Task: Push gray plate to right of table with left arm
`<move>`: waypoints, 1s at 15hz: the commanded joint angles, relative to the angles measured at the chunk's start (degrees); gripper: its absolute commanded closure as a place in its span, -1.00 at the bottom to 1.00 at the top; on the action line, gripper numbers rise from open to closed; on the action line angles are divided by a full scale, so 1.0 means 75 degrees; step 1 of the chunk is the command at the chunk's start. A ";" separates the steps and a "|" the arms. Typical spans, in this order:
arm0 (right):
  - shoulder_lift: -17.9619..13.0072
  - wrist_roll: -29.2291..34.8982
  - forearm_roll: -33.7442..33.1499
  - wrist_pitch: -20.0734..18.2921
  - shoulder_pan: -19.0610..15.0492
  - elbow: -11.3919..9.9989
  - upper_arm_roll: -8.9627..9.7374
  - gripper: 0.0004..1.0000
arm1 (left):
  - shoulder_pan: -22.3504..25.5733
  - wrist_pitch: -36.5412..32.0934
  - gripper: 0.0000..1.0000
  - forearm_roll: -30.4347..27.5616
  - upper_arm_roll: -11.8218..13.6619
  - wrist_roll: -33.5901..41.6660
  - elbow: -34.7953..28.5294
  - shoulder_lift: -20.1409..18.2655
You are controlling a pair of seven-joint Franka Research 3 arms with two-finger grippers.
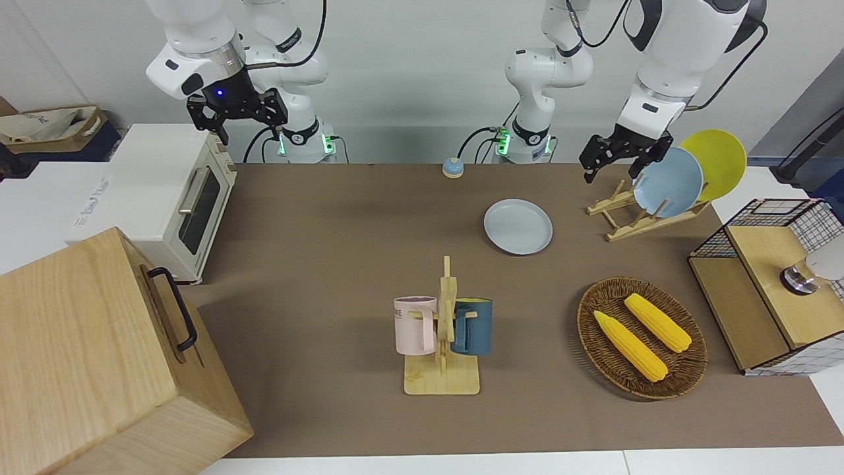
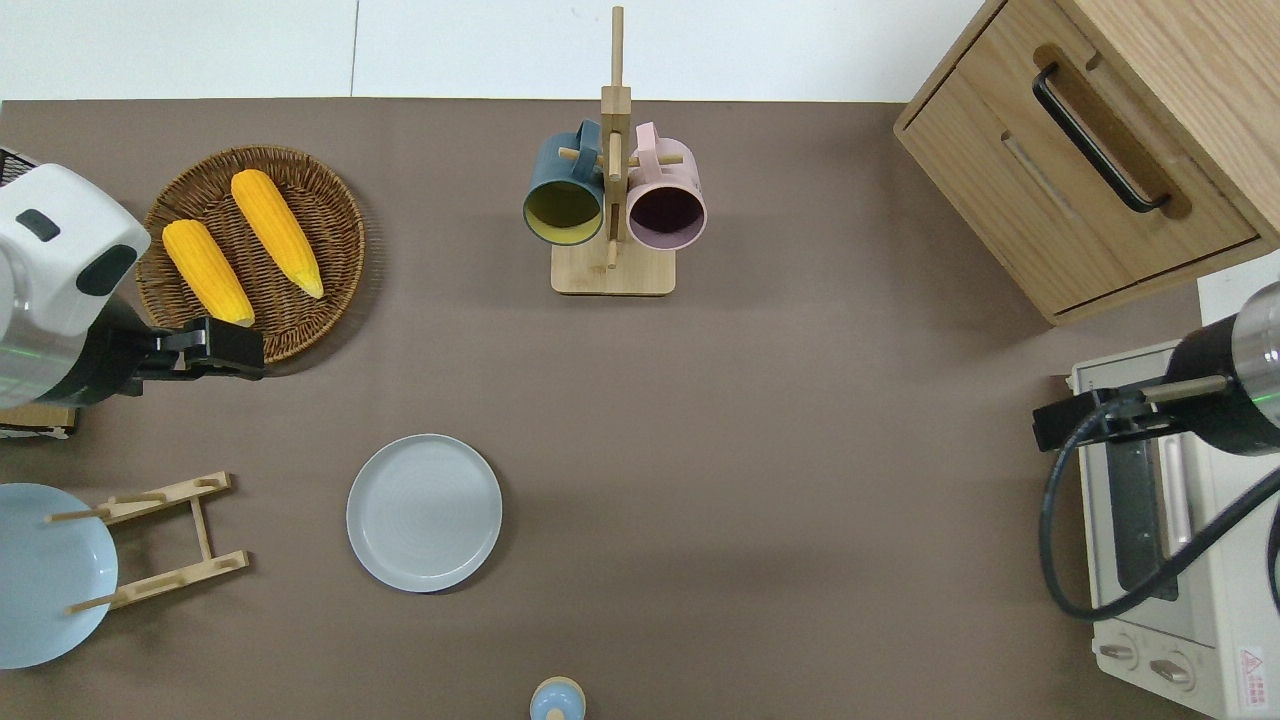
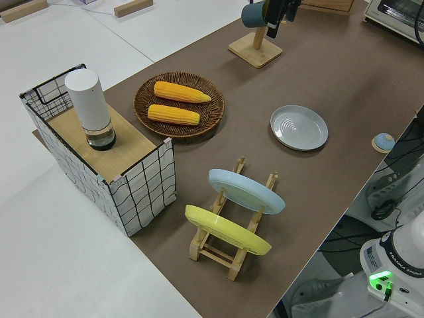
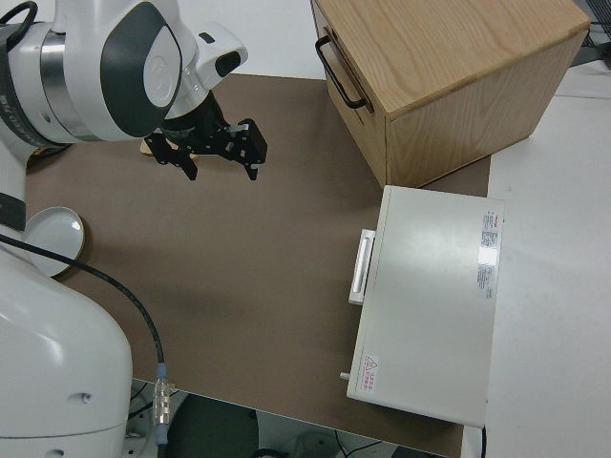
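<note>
Beside the wicker basket, the left tool is held aloft, fingers spread, empty; gray plate untouched, nearer the robots.

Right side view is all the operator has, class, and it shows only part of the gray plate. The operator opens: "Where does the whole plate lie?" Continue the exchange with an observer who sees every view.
Observer: The gray plate lies flat on the table, beside a wooden plate rack toward the left arm's end.
Operator: Where is the left gripper?
Observer: The left gripper hangs over the rim of a wicker basket holding two corn cobs, clear of the plate.
Operator: Is anything nearer to the robots than the plate?
Observer: A small bell, at the table's edge.
</note>
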 commanded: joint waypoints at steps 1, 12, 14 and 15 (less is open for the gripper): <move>-0.0019 0.0089 0.0033 -0.0119 -0.0154 0.0071 0.0123 -0.97 | -0.0008 -0.0143 -1.00 -0.0021 0.0067 -0.0044 0.0081 -0.0024; -0.0019 0.0088 0.0033 -0.0119 -0.0143 0.0071 0.0123 -0.97 | 0.0016 -0.0202 -0.99 -0.0044 0.0114 0.0050 -0.0725 -0.0363; -0.0019 0.0088 0.0033 -0.0119 -0.0143 0.0071 0.0123 -0.97 | 0.0016 0.0195 -0.99 -0.0033 0.0126 0.0050 -0.1439 -0.0737; -0.0019 0.0088 0.0033 -0.0119 -0.0143 0.0071 0.0123 -0.97 | 0.0016 0.0453 -0.99 -0.0044 0.0126 0.0050 -0.1849 -0.0936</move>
